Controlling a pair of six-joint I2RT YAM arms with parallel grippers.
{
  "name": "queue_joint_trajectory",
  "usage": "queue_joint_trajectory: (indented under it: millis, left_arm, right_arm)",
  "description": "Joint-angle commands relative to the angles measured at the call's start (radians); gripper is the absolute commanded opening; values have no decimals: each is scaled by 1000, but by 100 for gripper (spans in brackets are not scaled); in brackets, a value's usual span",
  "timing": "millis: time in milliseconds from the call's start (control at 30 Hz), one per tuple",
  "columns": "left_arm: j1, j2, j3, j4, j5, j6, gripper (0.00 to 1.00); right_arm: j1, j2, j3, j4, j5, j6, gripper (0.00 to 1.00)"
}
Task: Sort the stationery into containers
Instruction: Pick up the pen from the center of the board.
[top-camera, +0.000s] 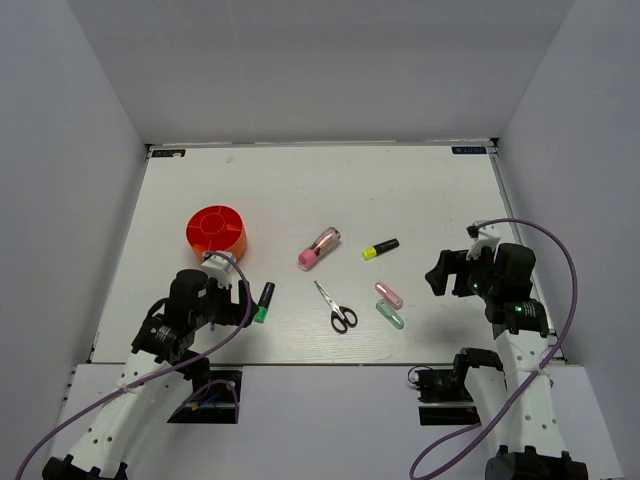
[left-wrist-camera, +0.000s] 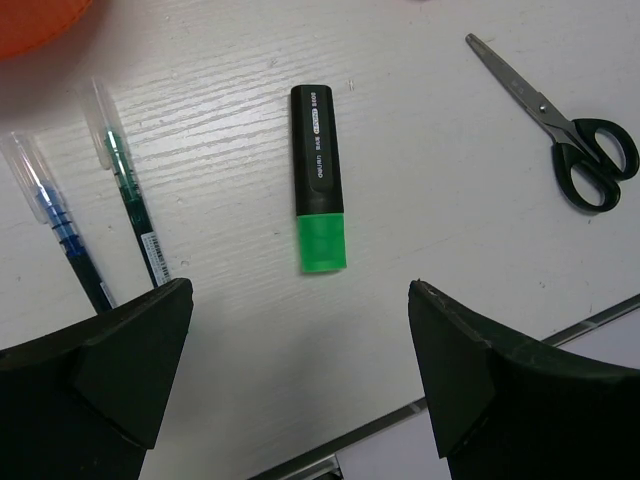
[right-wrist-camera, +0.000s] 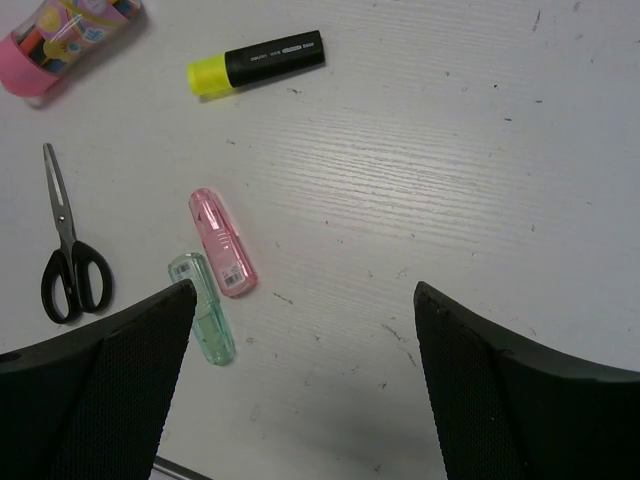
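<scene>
The round red-orange pot (top-camera: 216, 230) stands at the left; its edge shows in the left wrist view (left-wrist-camera: 30, 20). The green-capped black marker (top-camera: 264, 301) (left-wrist-camera: 319, 178) lies just ahead of my left gripper (top-camera: 243, 303) (left-wrist-camera: 300, 300), which is open and empty above the table. The scissors (top-camera: 336, 307) (left-wrist-camera: 560, 125) (right-wrist-camera: 68, 250), pink tube (top-camera: 318, 248) (right-wrist-camera: 65, 40) and yellow-capped highlighter (top-camera: 380, 248) (right-wrist-camera: 256, 62) lie mid-table. The pink capsule (top-camera: 389, 294) (right-wrist-camera: 222, 242) and pale-green capsule (top-camera: 390, 316) (right-wrist-camera: 202, 308) lie left of my right gripper (top-camera: 440, 272) (right-wrist-camera: 305, 300), which is open and empty.
A blue pen (left-wrist-camera: 55, 220) and a green pen (left-wrist-camera: 130, 200) lie side by side by my left finger; the arm hides them in the top view. The table's near edge (left-wrist-camera: 480, 370) runs just behind the left gripper. White walls enclose the table.
</scene>
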Motion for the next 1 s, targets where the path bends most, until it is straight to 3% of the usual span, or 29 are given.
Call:
queue_joint_trajectory:
  millis: [0, 467, 533, 567, 600, 633, 667, 700, 733, 767, 800, 900, 933, 967]
  left_arm:
    - [3, -5, -4, 27, 15, 9, 100]
    - [5, 0, -3, 25, 18, 4, 100]
    - [3, 0, -1, 30, 21, 6, 100]
    - [5, 3, -4, 27, 27, 4, 100]
    - [5, 3, -4, 28, 32, 7, 95]
    - [5, 6, -6, 30, 38, 9, 90]
    - [3, 8, -6, 36, 56, 12, 82]
    - [5, 12, -4, 41, 66, 15, 67]
    - [5, 15, -1, 38, 69, 13, 38]
    - [5, 21, -1, 36, 69, 15, 30]
    - [5, 21, 2, 34, 66, 10, 30]
    - [5, 23, 3, 27, 49, -2, 88]
    - [3, 23, 8, 27, 50, 1, 100]
    - [3, 24, 9, 21, 50, 1, 100]
  right_arm:
    - [-6, -8, 6, 19, -28, 5, 90]
    - [-8, -3, -6, -64, -183, -241, 89]
    - [-6, -8, -11, -67, -201, -248, 67]
    - [-6, -11, -12, -67, -202, -246, 50]
    - [-6, -12, -14, -62, -194, -243, 16]
    - [-6, -14, -17, -56, -191, -239, 11]
    - [-6, -15, -20, -51, -188, -239, 13]
    - [-6, -15, -22, -54, -191, -240, 24]
    - [-6, -15, -20, -54, -192, -240, 68]
    - [-6, -15, -20, -56, -194, -240, 81]
    - [-8, -12, -19, -58, -194, -240, 90]
    - [-8, -5, -16, -56, -191, -242, 90]
    - [-6, -3, -16, -58, -192, -242, 90]
    - [-8, 3, -16, -58, -191, -242, 90]
